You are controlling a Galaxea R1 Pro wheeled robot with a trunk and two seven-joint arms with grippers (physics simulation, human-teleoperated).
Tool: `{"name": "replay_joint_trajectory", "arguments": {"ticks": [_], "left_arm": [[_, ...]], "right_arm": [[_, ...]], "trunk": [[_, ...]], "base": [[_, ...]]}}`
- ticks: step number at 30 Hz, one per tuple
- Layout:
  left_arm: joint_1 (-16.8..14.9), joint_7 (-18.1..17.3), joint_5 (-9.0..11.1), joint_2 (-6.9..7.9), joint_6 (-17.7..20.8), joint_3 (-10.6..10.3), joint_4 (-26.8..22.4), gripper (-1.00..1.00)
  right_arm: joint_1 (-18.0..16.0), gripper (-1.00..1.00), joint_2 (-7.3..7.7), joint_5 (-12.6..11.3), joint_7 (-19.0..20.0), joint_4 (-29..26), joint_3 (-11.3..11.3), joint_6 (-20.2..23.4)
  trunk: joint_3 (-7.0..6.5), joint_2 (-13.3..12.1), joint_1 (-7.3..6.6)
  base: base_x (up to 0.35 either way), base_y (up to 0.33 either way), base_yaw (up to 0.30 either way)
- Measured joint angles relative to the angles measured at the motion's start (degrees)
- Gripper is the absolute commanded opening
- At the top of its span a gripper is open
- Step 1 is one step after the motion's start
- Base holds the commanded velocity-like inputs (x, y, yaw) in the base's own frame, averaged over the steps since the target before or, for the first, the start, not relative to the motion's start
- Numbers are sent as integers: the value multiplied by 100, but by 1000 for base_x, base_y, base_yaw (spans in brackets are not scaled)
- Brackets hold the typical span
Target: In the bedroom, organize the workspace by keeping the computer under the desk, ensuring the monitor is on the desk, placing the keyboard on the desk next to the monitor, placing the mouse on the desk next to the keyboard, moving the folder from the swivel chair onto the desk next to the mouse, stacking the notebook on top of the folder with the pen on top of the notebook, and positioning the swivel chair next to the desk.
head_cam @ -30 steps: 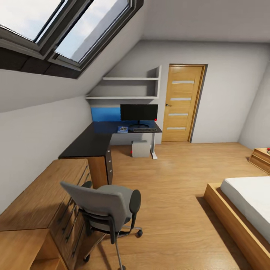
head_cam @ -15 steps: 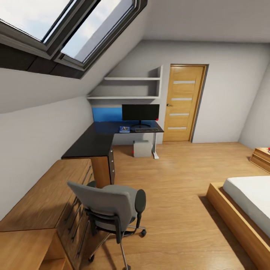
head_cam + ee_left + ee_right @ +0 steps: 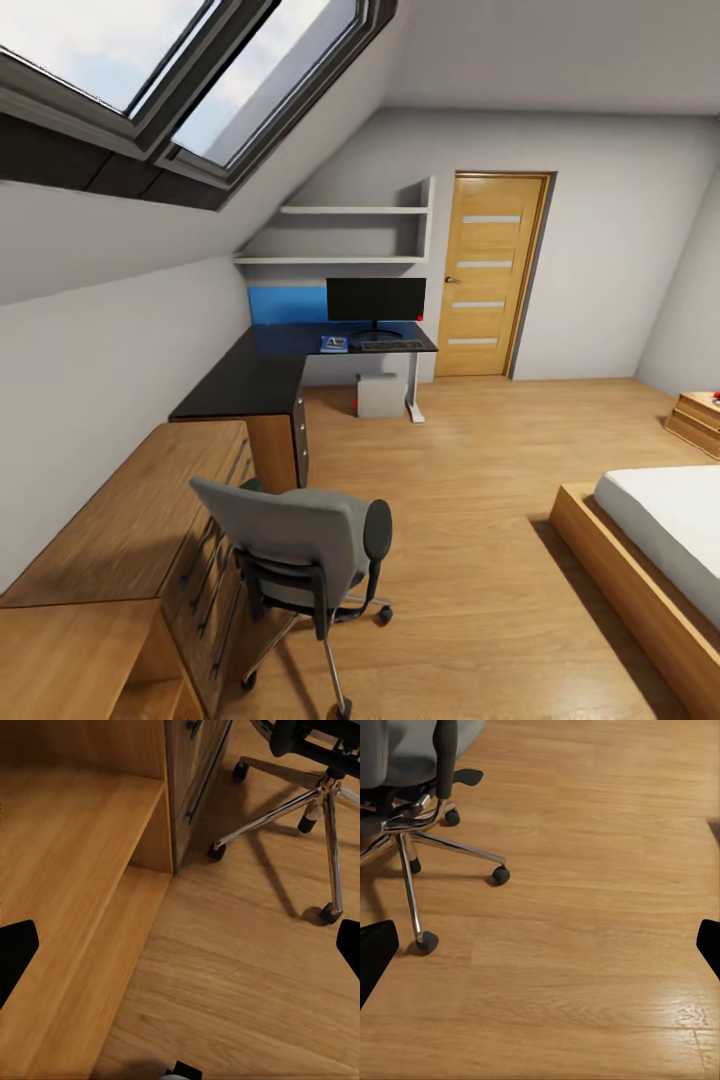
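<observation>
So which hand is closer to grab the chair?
Probably the left. The swivel chair sits left of centre in the head view, by the wooden dresser. Both wrist views show its chrome base, so either open hand might reach.

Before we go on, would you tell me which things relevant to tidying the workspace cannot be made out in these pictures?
- Swivel chair seat: head view, hidden behind its own backrest, so whatever lies on it is unseen.
- Mouse and pen: head view, too small to pick out on the far desk.
- Blue item beside the keyboard: head view, too small to identify.
- Left pincer and right pincer: wrist views, fingers cut off by the edges.
</observation>
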State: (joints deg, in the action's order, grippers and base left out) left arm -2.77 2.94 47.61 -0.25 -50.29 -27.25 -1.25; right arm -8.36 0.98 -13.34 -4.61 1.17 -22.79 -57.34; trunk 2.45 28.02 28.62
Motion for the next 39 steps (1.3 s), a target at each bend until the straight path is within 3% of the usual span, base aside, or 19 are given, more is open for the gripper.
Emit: {"name": "replay_joint_trajectory", "arguments": {"ticks": [25, 35, 39], "left_arm": [[0, 10, 5, 4, -14, 7, -8, 100], [0, 3, 1, 0, 20, -29, -9, 100], [0, 39, 4, -1, 182, -22, -8, 100]], "right_arm": [[0, 100, 6, 0, 9, -5, 2, 16], [0, 100, 1, -1, 11, -14, -17, 310], [-1, 100, 0, -8, 2, -29, -9, 442]], "trunk": [[0, 0, -1], [0, 0, -1], [72, 160, 87]], "base": [[-61, 1, 0], [0, 0, 0], [0, 0, 0]]}}
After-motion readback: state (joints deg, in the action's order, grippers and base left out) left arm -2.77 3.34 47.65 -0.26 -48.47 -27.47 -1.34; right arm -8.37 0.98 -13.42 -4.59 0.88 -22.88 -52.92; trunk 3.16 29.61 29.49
